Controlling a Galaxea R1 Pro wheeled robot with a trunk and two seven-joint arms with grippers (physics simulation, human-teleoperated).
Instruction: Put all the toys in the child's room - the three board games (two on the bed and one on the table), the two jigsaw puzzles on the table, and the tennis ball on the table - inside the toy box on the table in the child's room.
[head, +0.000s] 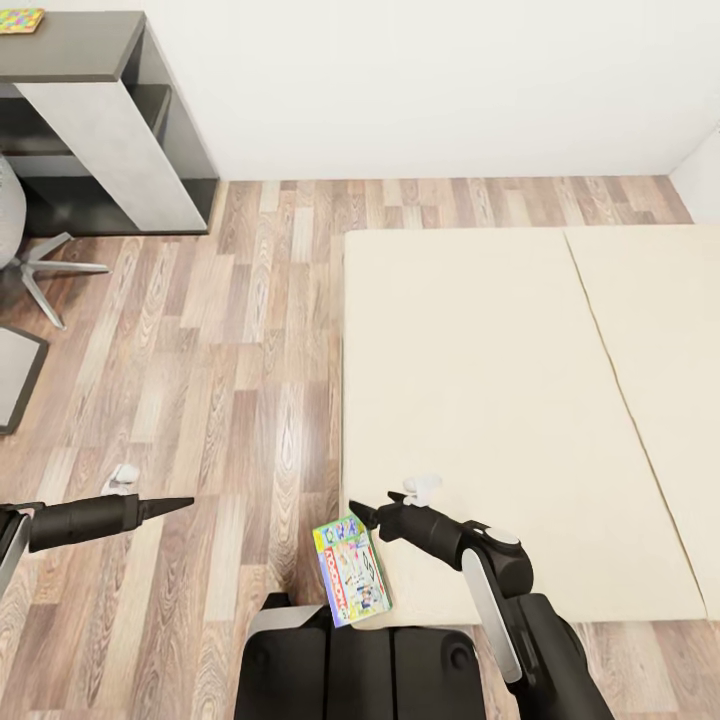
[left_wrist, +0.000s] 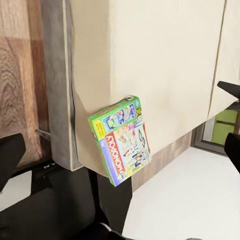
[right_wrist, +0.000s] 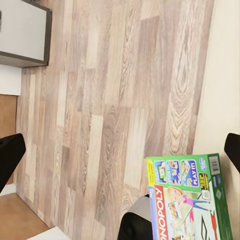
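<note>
One Monopoly box (head: 351, 570) | long axis along bed (head: 500, 400) edge, overhanging corner | right gripper (head: 362, 514) spread | left gripper (head: 180, 503) unclear

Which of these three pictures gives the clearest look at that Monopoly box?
The left wrist view: the whole Monopoly box shows, overhanging the bed corner. The right wrist view cuts its lower part off; the head view shows it small, near the right pincer.
</note>
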